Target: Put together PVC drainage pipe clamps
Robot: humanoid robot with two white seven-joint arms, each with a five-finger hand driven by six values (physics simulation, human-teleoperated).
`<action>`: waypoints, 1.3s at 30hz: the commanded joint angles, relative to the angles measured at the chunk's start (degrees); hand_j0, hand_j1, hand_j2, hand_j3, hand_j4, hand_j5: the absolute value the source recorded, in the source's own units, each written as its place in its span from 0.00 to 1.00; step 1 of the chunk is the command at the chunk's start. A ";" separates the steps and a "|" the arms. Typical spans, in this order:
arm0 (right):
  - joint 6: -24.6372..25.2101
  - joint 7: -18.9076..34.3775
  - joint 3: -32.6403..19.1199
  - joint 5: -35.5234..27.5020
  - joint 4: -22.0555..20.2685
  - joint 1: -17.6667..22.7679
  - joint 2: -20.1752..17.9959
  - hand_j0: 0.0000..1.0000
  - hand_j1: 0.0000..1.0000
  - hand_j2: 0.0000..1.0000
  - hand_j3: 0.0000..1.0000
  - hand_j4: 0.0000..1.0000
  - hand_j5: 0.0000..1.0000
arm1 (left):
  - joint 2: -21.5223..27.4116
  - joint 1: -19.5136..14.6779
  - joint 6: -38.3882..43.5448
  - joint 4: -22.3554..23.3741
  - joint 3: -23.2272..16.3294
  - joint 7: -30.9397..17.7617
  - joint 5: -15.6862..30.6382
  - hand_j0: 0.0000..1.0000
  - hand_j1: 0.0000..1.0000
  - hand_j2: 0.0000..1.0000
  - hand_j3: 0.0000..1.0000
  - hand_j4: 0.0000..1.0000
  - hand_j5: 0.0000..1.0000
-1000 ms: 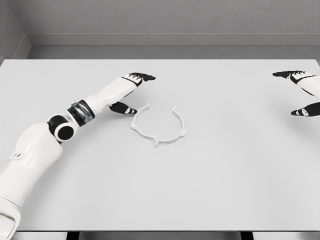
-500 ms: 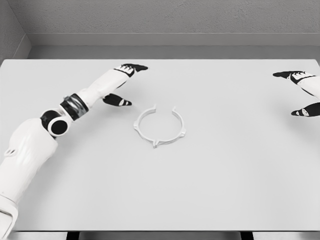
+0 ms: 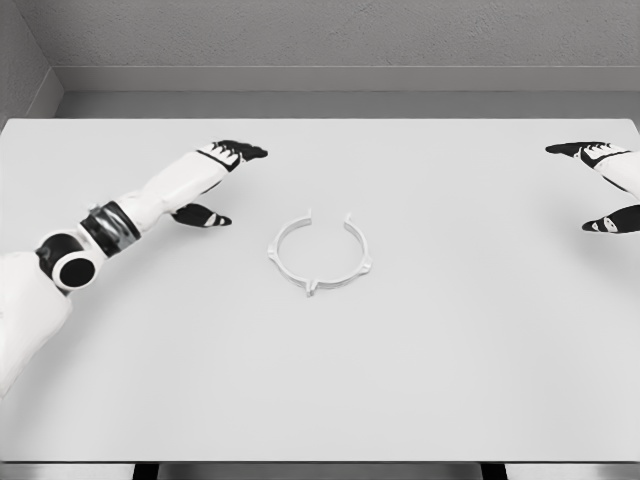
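Clamp ring (image 3: 319, 254), white and open at its far side, is seen flat on the table (image 3: 450, 350), just right of the left hand (image 3: 215, 180), whose fingers are spread and hold nothing. The right hand (image 3: 600, 185), likewise open and empty, is kept well apart. A grasp is judged the step in hand: a reach toward the ring is called for.

text: none readable | labels: none | brands: none | numbers: none | signs: none | checked: desk (image 3: 420, 380), pipe clamp (image 3: 318, 252), both arms – no writing on any of them
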 commanded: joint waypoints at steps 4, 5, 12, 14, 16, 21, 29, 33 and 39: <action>0.13 -0.04 -0.01 -0.42 -0.35 0.00 0.02 1.00 1.00 1.00 1.00 1.00 1.00 | 0.12 1.05 0.01 -3.11 -0.55 0.04 0.22 1.00 1.00 1.00 1.00 1.00 1.00; 0.13 -0.04 -0.01 -0.42 -0.35 0.00 0.02 1.00 1.00 1.00 1.00 1.00 1.00 | 0.03 1.23 0.01 -3.11 -0.55 0.04 0.14 1.00 1.00 1.00 1.00 1.00 1.00; 0.13 -0.04 -0.01 -0.42 -0.35 0.00 0.02 1.00 1.00 1.00 1.00 1.00 1.00 | 0.21 2.37 0.01 -5.48 -1.43 0.04 0.14 1.00 1.00 1.00 1.00 1.00 1.00; 0.13 -0.04 -0.01 -0.42 -0.26 0.00 0.02 1.00 1.00 1.00 1.00 1.00 1.00 | 0.30 2.64 0.01 -6.01 -1.43 0.04 0.14 1.00 1.00 1.00 1.00 1.00 1.00; 0.13 -0.04 -0.01 -0.42 -0.26 0.00 0.02 1.00 1.00 1.00 1.00 1.00 1.00 | 0.30 2.73 0.01 -6.01 -1.43 0.04 0.05 1.00 1.00 1.00 1.00 1.00 1.00; 0.13 -0.04 -0.01 -0.42 -0.26 0.00 0.02 1.00 1.00 1.00 1.00 1.00 1.00 | 0.30 3.96 0.01 -7.33 -1.52 0.04 -0.22 1.00 1.00 1.00 1.00 1.00 1.00; 0.13 -0.04 -0.01 -0.42 -0.26 0.00 0.02 1.00 1.00 1.00 1.00 1.00 1.00 | 0.03 4.57 0.01 -7.15 -1.52 -0.05 -0.48 1.00 1.00 1.00 1.00 1.00 1.00; 0.13 -0.04 -0.01 -0.42 -0.17 0.00 -0.07 1.00 1.00 1.00 1.00 1.00 1.00 | -0.40 4.57 0.01 -7.15 -1.52 -0.05 -0.83 1.00 1.00 1.00 1.00 1.00 1.00; 0.13 -0.04 -0.01 -0.42 -0.09 0.00 -0.07 1.00 1.00 1.00 1.00 1.00 1.00 | -1.11 4.66 0.01 -7.06 -1.78 -0.05 -2.24 1.00 1.00 1.00 1.00 1.00 1.00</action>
